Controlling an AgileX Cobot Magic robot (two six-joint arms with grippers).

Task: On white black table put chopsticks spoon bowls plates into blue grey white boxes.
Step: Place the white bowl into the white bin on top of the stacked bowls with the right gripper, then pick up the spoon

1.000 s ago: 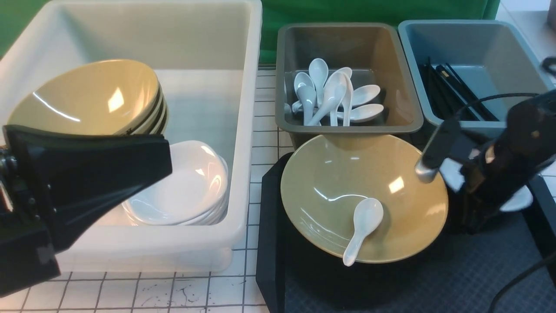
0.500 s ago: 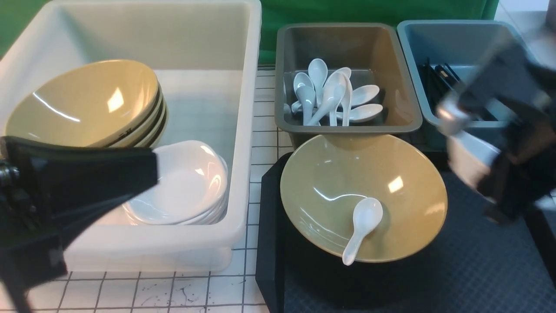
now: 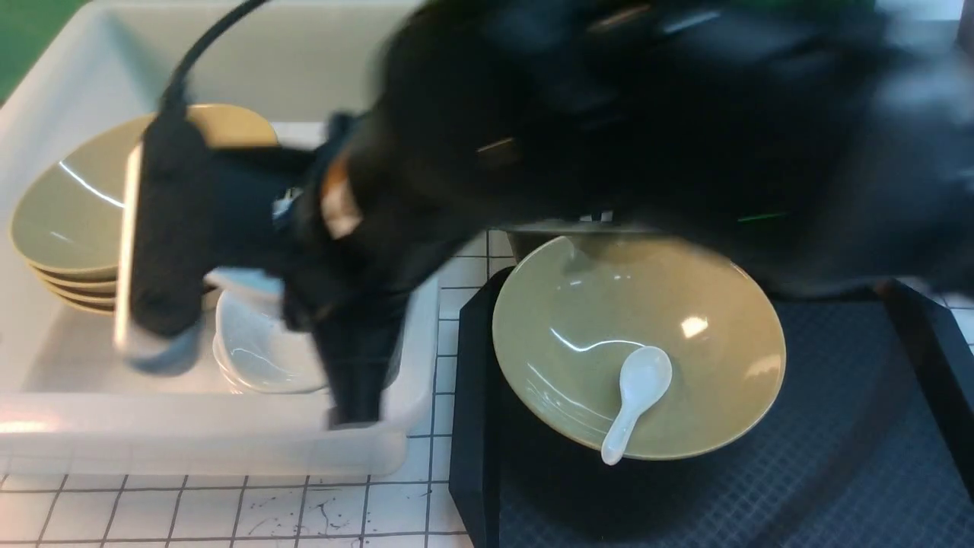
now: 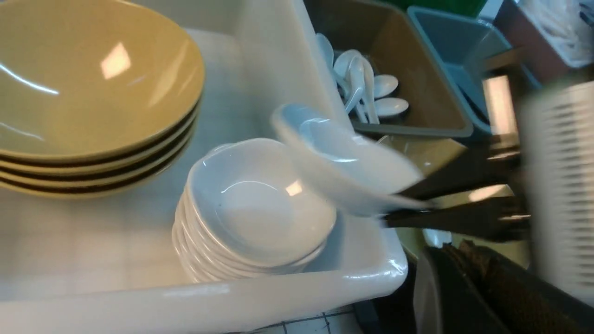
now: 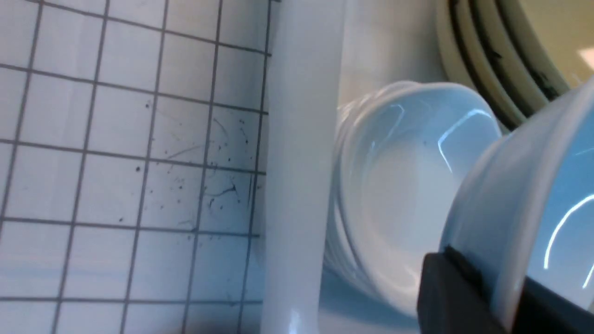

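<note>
White plate (image 4: 343,171) hanging tilted in the right gripper (image 4: 397,208) above the white tub (image 3: 190,438).
Nearest, the gridded surface (image 3: 228,517), carrying the white tub and, to its right, the black tray (image 3: 761,487). Inside the tub, resting near the front wall, a stack of plates (image 3: 255,358); hanging just above it, the white plate, rim being pinched between the black fingers (image 4: 464,218), gripper clamping it with jaws nearly together. Behind the stack, sitting against the tub's left side, a stack of olive bowls (image 3: 61,221). On the tray, sitting alone, another bowl (image 3: 578,304) cradling one spoon (image 3: 635,396). Farther back, the grey bin (image 4: 408,60) holding a heap of spoons (image 4: 366,88), and beside it the blue bin (image 4: 445,41). Left gripper closed, showing at the lower right of the left wrist view.
</note>
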